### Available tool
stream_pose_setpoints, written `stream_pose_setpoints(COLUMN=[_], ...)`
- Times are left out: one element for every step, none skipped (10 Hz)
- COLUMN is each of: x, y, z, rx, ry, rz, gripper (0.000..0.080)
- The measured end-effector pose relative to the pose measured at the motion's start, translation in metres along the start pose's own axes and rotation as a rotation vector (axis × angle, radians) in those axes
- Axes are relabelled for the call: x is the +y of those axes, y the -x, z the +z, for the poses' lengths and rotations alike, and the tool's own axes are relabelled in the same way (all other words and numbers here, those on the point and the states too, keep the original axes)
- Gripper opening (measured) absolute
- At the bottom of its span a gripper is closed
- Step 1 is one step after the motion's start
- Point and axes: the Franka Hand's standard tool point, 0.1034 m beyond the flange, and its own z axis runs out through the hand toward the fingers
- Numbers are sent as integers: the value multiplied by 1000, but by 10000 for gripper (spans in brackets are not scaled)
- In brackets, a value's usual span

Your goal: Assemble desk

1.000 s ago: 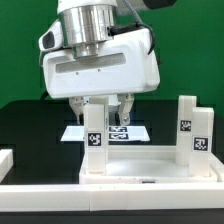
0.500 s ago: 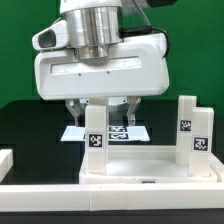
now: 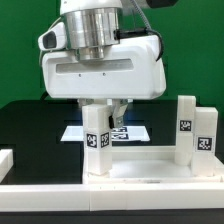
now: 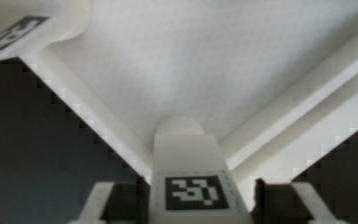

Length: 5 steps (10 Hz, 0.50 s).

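White plastic everywhere: desk slab (image 3: 150, 165) low in the exterior frame on the black counter (image 3: 30, 125), rim raised. Tagged leg post (image 3: 96, 145) upright at lower centre, another leg post (image 3: 190, 132) at the right edge. Jaws (image 3: 104, 112) straddling the centre post's top, fingers (image 4: 108, 200) flanking it; post gripped. Marker board (image 3: 132, 133) flat behind.

The centre post hides the marker board's (image 3: 138, 132) middle; the desk (image 3: 150, 168) runs off frame.
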Motion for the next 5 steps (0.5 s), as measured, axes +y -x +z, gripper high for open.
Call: stream_pose_setpoints(x=[-3, -7, -8, -8, -6], y=[1, 2, 2, 0, -4], z=[-1, -2, -2, -1, 2], rx=[1, 3, 3, -3, -23], ry=[-1, -3, -2, -3, -23], rz=[124, 309, 481, 593, 793], gripper=[285, 285, 285, 285, 285])
